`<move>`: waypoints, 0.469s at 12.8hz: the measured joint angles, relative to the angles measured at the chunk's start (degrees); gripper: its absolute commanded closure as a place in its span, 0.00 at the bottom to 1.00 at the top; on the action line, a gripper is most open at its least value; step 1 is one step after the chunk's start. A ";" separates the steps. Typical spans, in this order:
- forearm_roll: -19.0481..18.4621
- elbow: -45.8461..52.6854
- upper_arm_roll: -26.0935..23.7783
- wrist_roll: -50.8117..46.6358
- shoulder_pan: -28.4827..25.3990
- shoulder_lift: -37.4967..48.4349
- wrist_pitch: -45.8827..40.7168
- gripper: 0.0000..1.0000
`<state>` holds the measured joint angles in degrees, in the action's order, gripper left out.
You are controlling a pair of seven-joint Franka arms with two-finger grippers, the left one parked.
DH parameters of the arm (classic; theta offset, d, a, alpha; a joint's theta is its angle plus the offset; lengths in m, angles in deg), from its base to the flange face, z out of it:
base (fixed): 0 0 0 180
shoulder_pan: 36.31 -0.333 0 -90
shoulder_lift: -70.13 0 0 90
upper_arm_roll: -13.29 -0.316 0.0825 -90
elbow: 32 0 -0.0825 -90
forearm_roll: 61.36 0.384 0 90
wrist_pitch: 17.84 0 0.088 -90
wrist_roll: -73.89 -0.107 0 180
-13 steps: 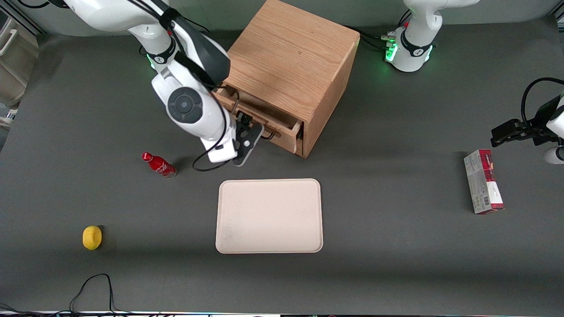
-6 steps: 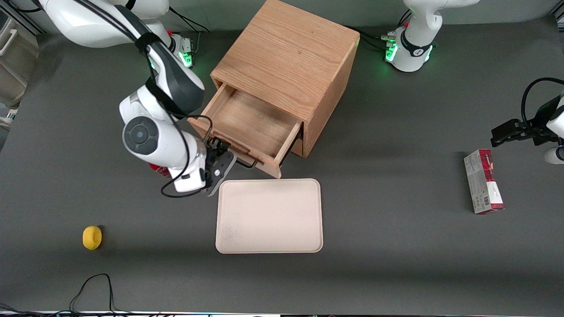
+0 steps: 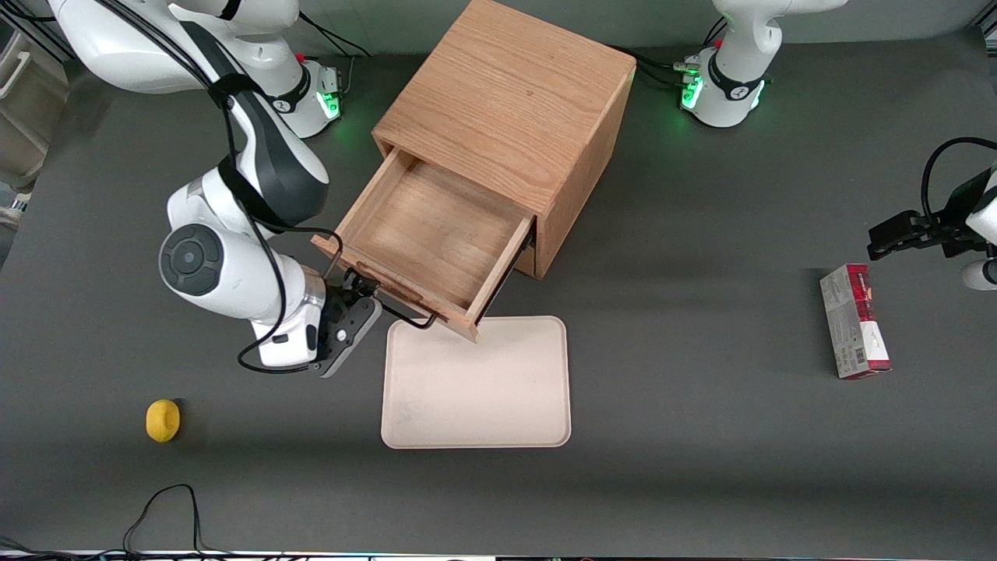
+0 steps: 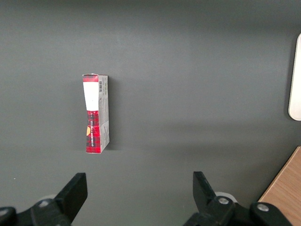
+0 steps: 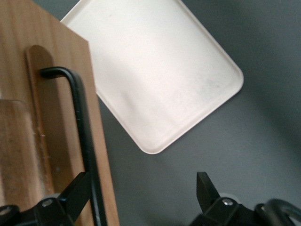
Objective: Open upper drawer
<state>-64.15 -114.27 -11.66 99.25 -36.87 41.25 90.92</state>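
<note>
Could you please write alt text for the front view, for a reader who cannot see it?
The upper drawer of a wooden cabinet stands pulled far out and looks empty, with the right arm's gripper at its black bar handle. A pale tray lies nearer the camera, under the drawer's corner.

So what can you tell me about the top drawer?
The top drawer is light wood, pulled far out of the wooden cabinet and empty inside. A thin black bar handle runs along its front. Its front corner hangs over the pale tray. The robot's tool is open, at the handle's end.
</note>
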 measured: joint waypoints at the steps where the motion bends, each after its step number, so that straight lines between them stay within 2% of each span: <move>1: -0.69 0.85 0.90 -0.12 0.00 0.23 -0.20 0.00; 5: -1.98 5.06 11.12 -4.23 0.91 5.69 -5.64 0.00; 6: -1.83 5.30 12.42 -8.72 1.45 7.94 -8.92 0.00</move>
<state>-65.97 -108.97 0.75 90.53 -35.43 49.19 82.00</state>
